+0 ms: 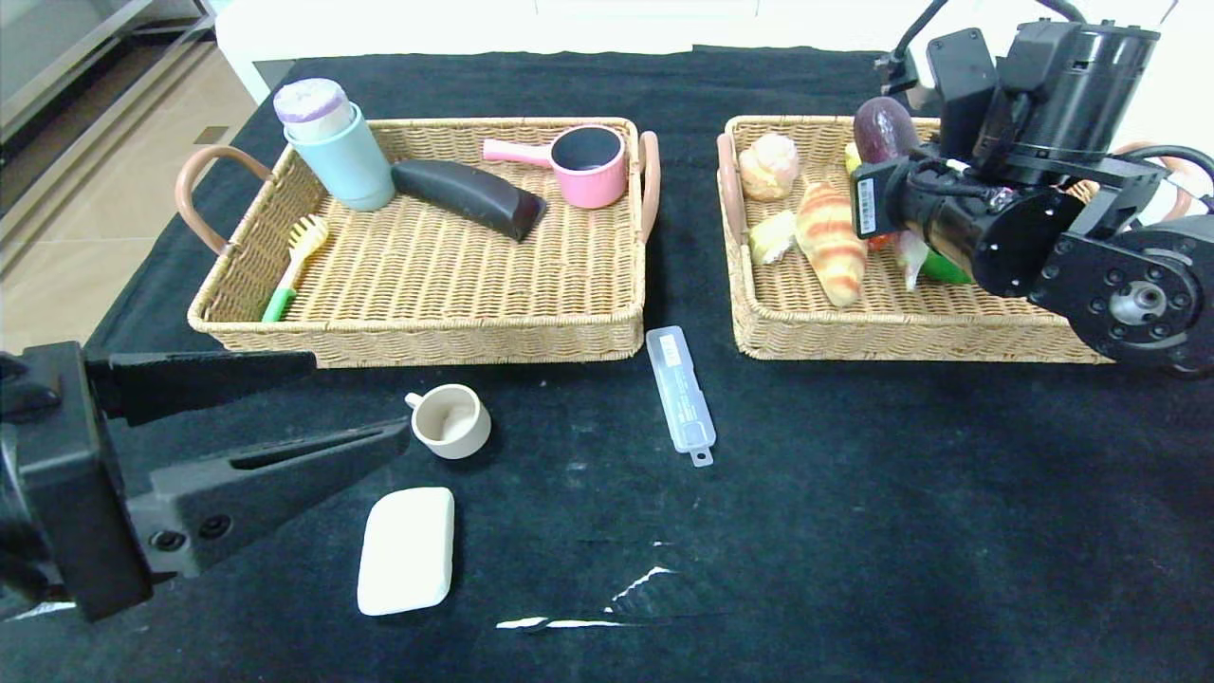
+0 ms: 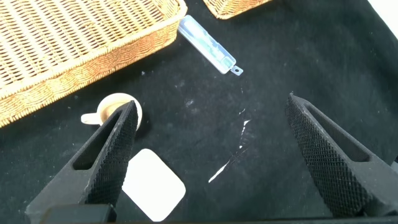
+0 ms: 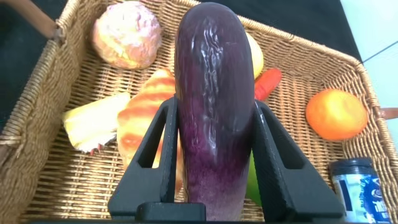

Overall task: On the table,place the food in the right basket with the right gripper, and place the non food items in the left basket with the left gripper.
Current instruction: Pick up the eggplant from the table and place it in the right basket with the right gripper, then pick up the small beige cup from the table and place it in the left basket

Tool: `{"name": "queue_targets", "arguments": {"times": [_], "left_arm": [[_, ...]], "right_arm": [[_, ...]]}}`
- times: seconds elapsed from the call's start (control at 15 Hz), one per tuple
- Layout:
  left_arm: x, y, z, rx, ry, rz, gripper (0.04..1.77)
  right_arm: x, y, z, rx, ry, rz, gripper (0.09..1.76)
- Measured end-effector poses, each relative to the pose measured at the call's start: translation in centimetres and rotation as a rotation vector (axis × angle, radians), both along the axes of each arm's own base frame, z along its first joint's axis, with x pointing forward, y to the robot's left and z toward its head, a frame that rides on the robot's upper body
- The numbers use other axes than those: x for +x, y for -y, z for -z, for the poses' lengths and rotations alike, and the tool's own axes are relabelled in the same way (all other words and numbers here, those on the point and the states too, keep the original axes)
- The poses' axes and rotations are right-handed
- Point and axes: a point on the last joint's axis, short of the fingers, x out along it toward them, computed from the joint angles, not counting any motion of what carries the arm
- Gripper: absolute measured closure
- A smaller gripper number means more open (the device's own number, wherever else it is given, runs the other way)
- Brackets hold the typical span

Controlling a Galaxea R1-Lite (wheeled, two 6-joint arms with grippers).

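Note:
My right gripper (image 1: 899, 152) is opening around a purple eggplant (image 1: 880, 128) above the right basket (image 1: 901, 346). In the right wrist view the eggplant (image 3: 214, 93) stands between the fingers (image 3: 152, 149), over a striped bread (image 3: 140, 109). My left gripper (image 1: 360, 396) is open and empty, raised over the table's front left. A beige cup (image 1: 450, 420), a white soap bar (image 1: 407, 550) and a clear plastic case (image 1: 681, 394) lie on the black cloth. In the left wrist view the cup (image 2: 115, 109) and soap (image 2: 152, 183) are next to one finger.
The left basket (image 1: 417, 341) holds a pale blue bottle (image 1: 337, 147), a black object (image 1: 469, 197), a pink pot (image 1: 588, 166) and a brush (image 1: 296, 256). The right basket also holds a bun (image 3: 127, 34), an orange (image 3: 336, 113), a carrot (image 3: 268, 83) and a can (image 3: 360, 183).

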Motion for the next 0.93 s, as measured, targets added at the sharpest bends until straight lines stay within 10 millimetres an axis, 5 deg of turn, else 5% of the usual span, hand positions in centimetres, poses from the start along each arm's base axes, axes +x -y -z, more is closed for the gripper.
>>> {"name": "queue_targets", "arguments": {"times": [0.53,0.93], "left_arm": [[0.0,0.0,0.0,0.0,-0.001,0.0,0.09],[-0.1,-0.1,0.0,0.004,0.007,0.0,0.09]], "right_arm": [[-0.2,-0.1,0.1,-0.001,-0.004,-0.006,0.47],[-4.8,0.1,0.0,-0.051,-0.115,-0.273,0.3]]}}
